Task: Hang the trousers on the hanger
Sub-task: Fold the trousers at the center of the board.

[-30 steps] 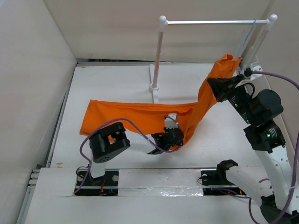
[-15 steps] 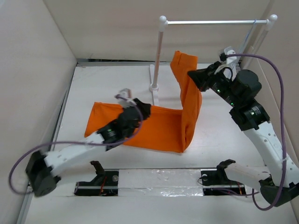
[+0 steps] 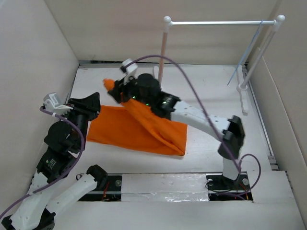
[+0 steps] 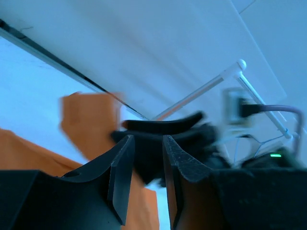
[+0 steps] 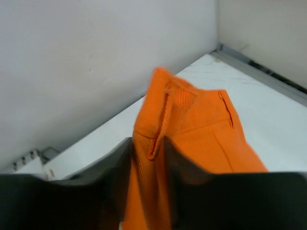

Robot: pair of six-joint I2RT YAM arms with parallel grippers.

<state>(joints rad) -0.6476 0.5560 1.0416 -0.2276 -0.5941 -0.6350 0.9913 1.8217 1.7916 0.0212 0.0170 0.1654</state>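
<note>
Right gripper [image 5: 146,148] is opening around one end of the trousers [image 3: 144,132] and has that end lifted at the far left of the table [image 3: 216,96], with its arm stretched across from the right. Most of the bright orange cloth lies flat at the near centre, its long axis running left to right. 1 folded length climbs diagonally from the near-right corner of the pile up to the lifted end. In the right wrist view the lifted end is finely ribbed and has a stitched band with what looks like a narrow loop. It is soft and limp, so it will probably sag and swing from a single grip. The hanger [image 3: 246,53] is a thin pale blue wire-like triangle, rigid and light. It hangs by its small hook from the silver crossbar of the white rack [image 3: 216,22] at the far right, well apart from the lifted cloth. Any carry to it therefore has to run rightward across the whole table. The left gripper [image 4: 147,148] sits just beside the lifted end at the left, its jaws parted by a narrow gap with nothing between them. That makes it the gripper farther from the hanger.
</note>
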